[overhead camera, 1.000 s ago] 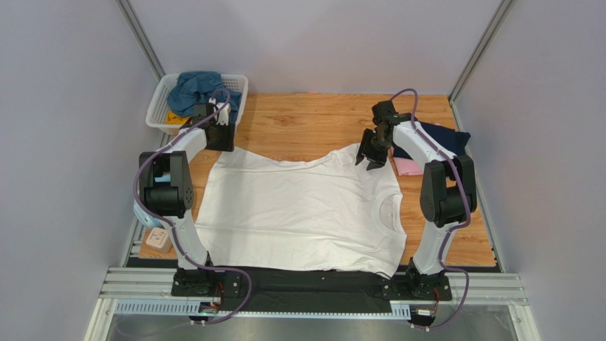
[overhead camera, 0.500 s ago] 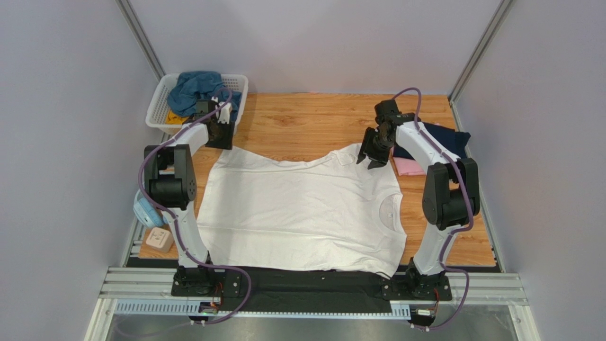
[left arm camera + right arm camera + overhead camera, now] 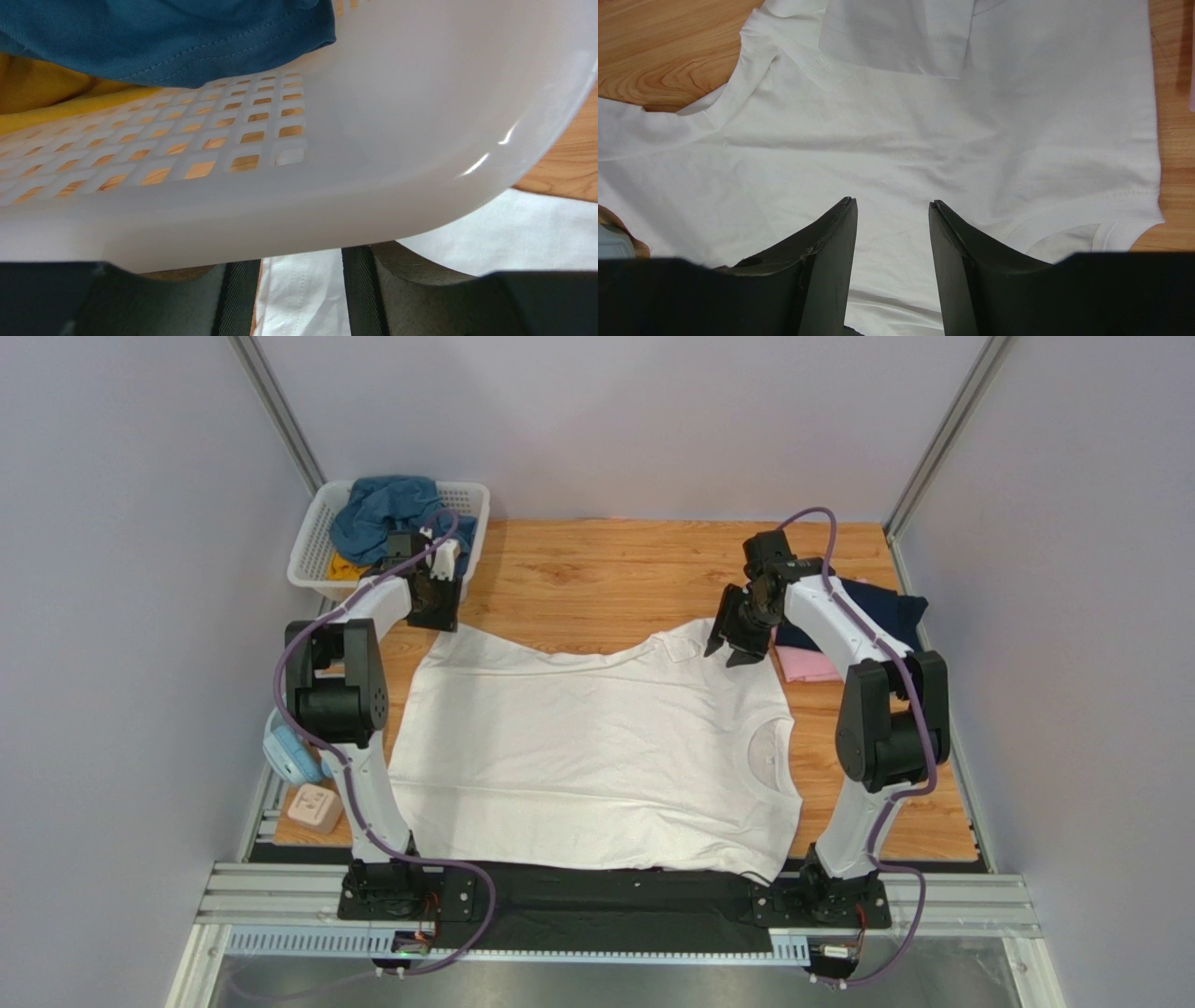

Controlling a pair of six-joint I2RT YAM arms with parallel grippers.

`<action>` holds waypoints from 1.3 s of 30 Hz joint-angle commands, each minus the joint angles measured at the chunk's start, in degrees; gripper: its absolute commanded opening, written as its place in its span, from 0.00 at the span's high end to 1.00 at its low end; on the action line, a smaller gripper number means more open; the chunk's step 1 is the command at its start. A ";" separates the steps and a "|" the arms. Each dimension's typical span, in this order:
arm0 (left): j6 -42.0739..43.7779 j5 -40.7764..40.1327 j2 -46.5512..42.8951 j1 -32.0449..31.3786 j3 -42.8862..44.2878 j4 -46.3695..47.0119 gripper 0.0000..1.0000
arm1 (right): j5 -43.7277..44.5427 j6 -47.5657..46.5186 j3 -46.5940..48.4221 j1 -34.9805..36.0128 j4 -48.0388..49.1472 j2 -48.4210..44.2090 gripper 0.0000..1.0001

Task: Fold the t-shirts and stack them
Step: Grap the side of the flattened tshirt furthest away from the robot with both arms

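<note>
Over the last second little has moved on the bench (image 3: 603, 567). The white shirt (image 3: 589, 742) lies spread flat in the middle between the two arms, just as it did before, with no fold made in it. The main change is on the left. That arm has drawn a little further toward the basket (image 3: 312, 549), and the left tool (image 3: 300, 260) has been narrowing. Its jaws are parted with only white cloth showing in the gap below, and it appears to grip nothing. Its tips sit so close under the basket wall that they are hard to make out. The blue shirt (image 3: 379, 507) and the yellow shirt (image 3: 56, 98) wait inside the basket. The right tool (image 3: 891, 203) has barely moved. It hangs above the white shirt near the collar with its jaws apart and empty, the gap unchanged. The navy shirt (image 3: 898, 609) and the pink shirt (image 3: 802, 665) lie at the right side of the bench. In my judgement the shirt is laid out and the first fold is yet to begin. The left tool seems to be setting up on the far-left corner, where the basket crowds it and could be nudged or caught.
</note>
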 commanded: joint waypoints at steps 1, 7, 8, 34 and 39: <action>0.57 0.75 2.67 0.02 3.25 1.40 0.54 | -0.53 -0.32 -0.64 -0.28 1.34 -3.45 0.52; 0.84 1.02 4.60 -0.16 5.36 -0.44 0.63 | -0.61 -0.40 -1.17 -0.63 1.26 -3.63 0.52; 1.19 0.67 4.78 -0.50 5.44 -0.53 0.63 | -0.70 -0.32 -1.08 -0.72 1.17 -3.80 0.52; -1.17 -5.32 -11.30 -1.92 -18.81 25.74 0.40 | -1.05 -0.84 -3.10 -1.16 1.61 -5.21 0.52; -3.82 -4.35 -10.16 0.02 -17.06 24.34 0.40 | -1.49 -0.84 -3.10 -1.25 1.78 -4.77 0.52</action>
